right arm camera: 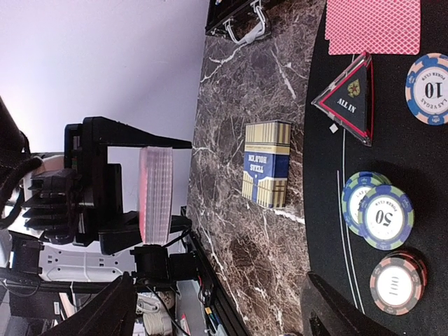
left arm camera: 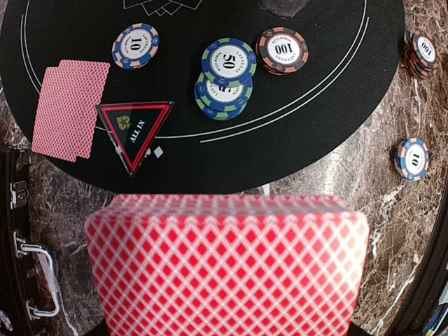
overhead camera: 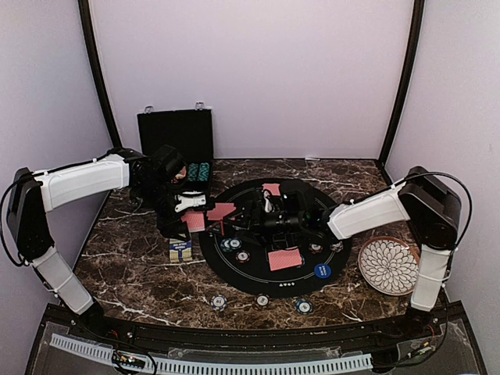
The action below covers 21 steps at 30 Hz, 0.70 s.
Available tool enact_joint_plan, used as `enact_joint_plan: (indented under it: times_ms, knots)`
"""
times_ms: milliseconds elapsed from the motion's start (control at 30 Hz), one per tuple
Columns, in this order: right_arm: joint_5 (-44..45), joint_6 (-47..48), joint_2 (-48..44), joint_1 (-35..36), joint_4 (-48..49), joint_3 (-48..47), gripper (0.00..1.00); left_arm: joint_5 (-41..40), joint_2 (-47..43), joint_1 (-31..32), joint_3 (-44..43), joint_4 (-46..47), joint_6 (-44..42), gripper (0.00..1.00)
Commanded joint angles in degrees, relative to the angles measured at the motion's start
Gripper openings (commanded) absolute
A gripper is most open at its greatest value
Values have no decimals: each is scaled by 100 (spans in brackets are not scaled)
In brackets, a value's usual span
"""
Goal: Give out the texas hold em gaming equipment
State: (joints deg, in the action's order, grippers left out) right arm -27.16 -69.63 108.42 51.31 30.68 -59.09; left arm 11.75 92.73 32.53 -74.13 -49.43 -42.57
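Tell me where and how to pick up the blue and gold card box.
Probably best: grip the card box across its two long edges at mid-length, coming straight down from above. It lies flat on the marble table, beside the black mat, so only its thin side walls give opposed faces.

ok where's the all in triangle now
In the left wrist view the triangle token lies on the black mat, between two red-backed cards at left and the stacked 50 chips at right.

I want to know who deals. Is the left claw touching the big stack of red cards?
Touching. The right wrist view shows the left claw with black fingers pressed against both sides of the stack of red cards, pinching it.
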Motion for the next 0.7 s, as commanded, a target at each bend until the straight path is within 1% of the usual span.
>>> enact_joint_plan:
  times_ms: [0, 333, 467, 667]
  knots:
    - [-207, -76, 68, -16, 425, -207, 81, 154, -212, 16, -200, 3, 73, 0]
    - [-702, -165, 783, 78, 508, -985, 80, 300, -235, 16, -328, -80, 130, 0]
    - [-813, -174, 899, 97, 580, -1135, 80, 297, -246, 16, -322, -92, 126, 0]
    - [-1046, -337, 1106, 126, 959, -1211, 80, 306, -229, 12, -338, -91, 135, 0]
